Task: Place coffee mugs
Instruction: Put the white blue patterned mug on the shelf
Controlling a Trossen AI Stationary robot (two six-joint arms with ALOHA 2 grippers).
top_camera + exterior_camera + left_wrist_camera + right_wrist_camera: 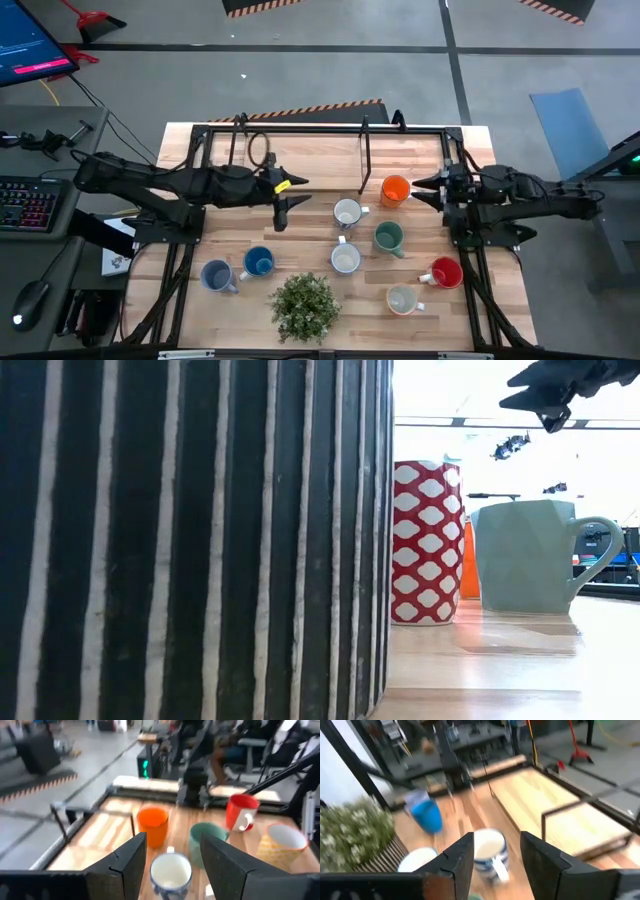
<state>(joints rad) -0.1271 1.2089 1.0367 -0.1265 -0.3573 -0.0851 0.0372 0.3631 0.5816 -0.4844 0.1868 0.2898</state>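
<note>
Plant pot (190, 540) fills low view, striped, nearest lens; red mug (427, 542) and green mug (525, 555) behind.

L gripper (281, 212) hovers just beside white mug (347, 212), jaws part open, holding nothing. R gripper (420, 189) by orange mug (396, 189), also part open and empty.

Judgement: approach phase. Line jaws across the rim/wall, descend straight, watch neighbours: green mug sits near white. Blue mug (259, 262) and grey-blue mug (217, 274) side by side, near front-left.

No text, label or number can be read anywhere — mugs included.
</note>
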